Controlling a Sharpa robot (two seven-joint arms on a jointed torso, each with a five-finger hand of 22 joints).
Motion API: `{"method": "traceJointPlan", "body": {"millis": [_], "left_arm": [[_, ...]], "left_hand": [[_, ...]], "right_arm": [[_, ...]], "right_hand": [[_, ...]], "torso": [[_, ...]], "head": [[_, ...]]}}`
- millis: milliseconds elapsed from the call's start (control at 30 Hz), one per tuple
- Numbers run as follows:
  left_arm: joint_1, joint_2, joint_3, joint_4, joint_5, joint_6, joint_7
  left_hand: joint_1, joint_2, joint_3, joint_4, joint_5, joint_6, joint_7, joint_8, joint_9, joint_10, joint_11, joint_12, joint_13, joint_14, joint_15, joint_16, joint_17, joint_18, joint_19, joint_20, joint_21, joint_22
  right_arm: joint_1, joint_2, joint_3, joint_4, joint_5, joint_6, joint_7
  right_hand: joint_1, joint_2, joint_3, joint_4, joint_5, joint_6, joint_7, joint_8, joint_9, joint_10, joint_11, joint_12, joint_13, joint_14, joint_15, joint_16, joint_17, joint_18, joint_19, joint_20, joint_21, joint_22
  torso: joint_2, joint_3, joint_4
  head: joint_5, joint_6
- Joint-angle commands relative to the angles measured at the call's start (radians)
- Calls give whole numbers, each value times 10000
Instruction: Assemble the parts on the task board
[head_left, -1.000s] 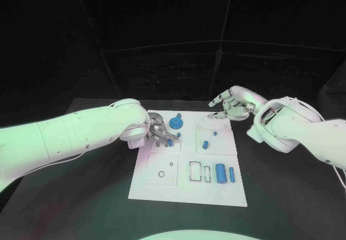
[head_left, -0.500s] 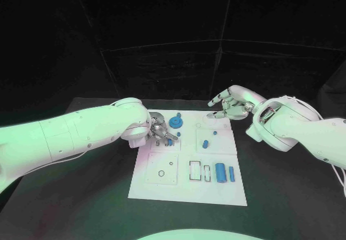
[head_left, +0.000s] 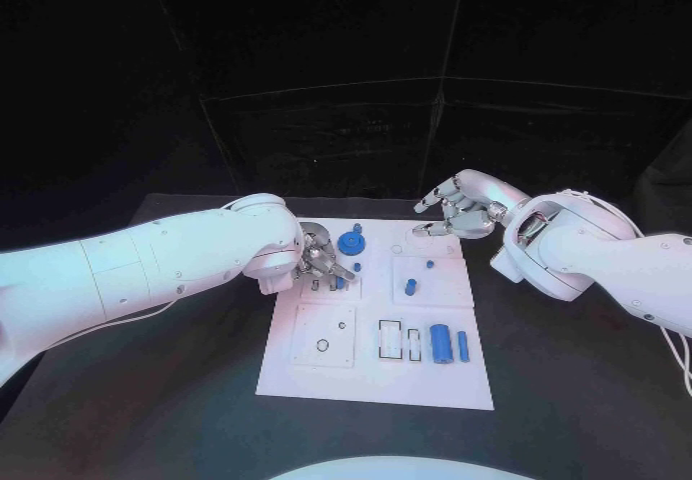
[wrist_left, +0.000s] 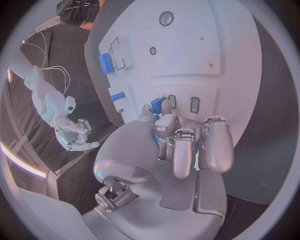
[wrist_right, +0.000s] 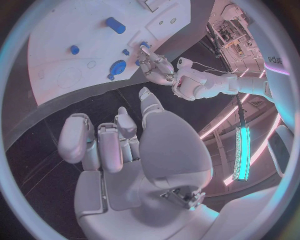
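L silver hand (head_left: 320, 262) w/ fingers curled on a small blue plastic part (wrist_left: 157, 105), barely shifted since 1 s ago, at white task board's (head_left: 378, 380) 10 o'clock. R silver hand (head_left: 459, 207) empty, fingers partly curled, off 1 o'clock corner. Seating probably unfinished.

We find no legible text, label, brand, number or sign on the task board (head_left: 378, 372), the parts, the table or either arm in any view.
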Motion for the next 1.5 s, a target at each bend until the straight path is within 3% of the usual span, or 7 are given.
{"method": "traceJointPlan", "body": {"millis": [33, 100, 167, 400, 667, 1033, 1500], "left_arm": [[14, 6, -3, 14, -67, 79, -8], [14, -5, -3, 38, -67, 44, 43], [14, -25, -3, 72, -66, 24, 117], [13, -245, -5, 315, -66, -229, 362], [12, -518, -6, 625, -66, -584, 528], [4, -944, -26, 1098, -270, -1112, 641], [-23, -979, -325, 1154, -1320, -1186, 586]], "left_hand": [[370, 104, 359, -233, -12, -123, -58, 25, 13, -18, -85, -10, -3, 1038, -101, 31, 2632, -119, 17, -47, 53, 12], [755, 202, 808, -543, 66, -219, -92, -30, 0, -57, -122, -45, -10, 1038, -141, 31, 2632, -116, 12, -84, 57, 25], [1145, 197, 1462, -934, 620, -334, -79, -102, -21, -134, -128, -126, -43, 1038, -167, 31, 2632, -119, 10, -124, 66, 48], [-263, -1200, 5733, -1589, 952, -342, 28, 87, 175, -38, -40, -248, -153, 1038, 58, 31, 2632, -108, 2, -68, 98, 155], [-1473, -2003, 7979, -1860, 922, -388, 58, 475, 488, 33, -45, -264, -227, 1038, -49, 31, 2632, -130, -5, 7, 87, 185], [-1746, -2157, 8483, -2015, 961, -397, 22, 620, 605, 77, -46, -263, -246, 1038, -57, 31, 2632, -132, 8, -9, 96, 226], [-1764, -2167, 8549, -2041, 967, -395, 20, 639, 620, 85, -50, -263, -249, 1038, -61, 31, 2632, -135, 15, -11, 103, 241]], "right_arm": [[22, 13, 7, 1, -1, 115, -21], [22, 21, 7, -6, -2, 129, -27], [22, 29, 7, -14, -3, 151, -46], [22, 41, 6, -46, -4, 220, -100], [21, 48, 5, -77, -4, 256, -110], [21, 49, 5, -100, -4, 288, -110], [21, 45, 4, -110, -4, 264, -78]], "right_hand": [[84, 21, -60, 5, 64, 16, -49, 41, 6, 16, -59, -44, -14, 457, -58, -71, 142, 192, -70, -28, -74, -16], [107, 26, -68, 13, 114, 11, -50, 50, 5, 14, -61, -47, -23, 457, -60, -81, 135, 194, -71, -31, -86, -30], [125, 30, -74, 19, 161, 6, -51, 56, 4, 11, -63, -50, -30, 457, -62, -90, 130, 197, -77, -34, -101, -52], [275, 60, -93, 46, 582, -35, -54, 97, -5, -22, -70, -74, -84, 454, -74, -150, 88, 209, -86, -48, -175, -140], [287, 62, -102, 61, 652, -42, -55, 106, -6, -27, -71, -78, -95, 452, -75, -164, 77, 209, -84, -50, -185, -149], [282, 64, -112, 78, 690, -44, -55, 113, -6, -22, -70, -70, -92, 454, -76, -167, 77, 210, -83, -51, -192, -157], [275, 66, -119, 92, 713, -44, -55, 118, -6, -19, -71, -68, -93, 453, -76, -174, 71, 210, -81, -51, -194, -158]], "torso": [[-4, -3, 5], [-4, -6, 3], [-5, -7, 4], [-5, -5, 11], [-2, -6, 16], [-11, 0, 27], [1, -4, 15]], "head": [[-8, -14], [-5, -14], [-6, -15], [-24, -30], [4, -45], [64, -93], [112, -155]]}}
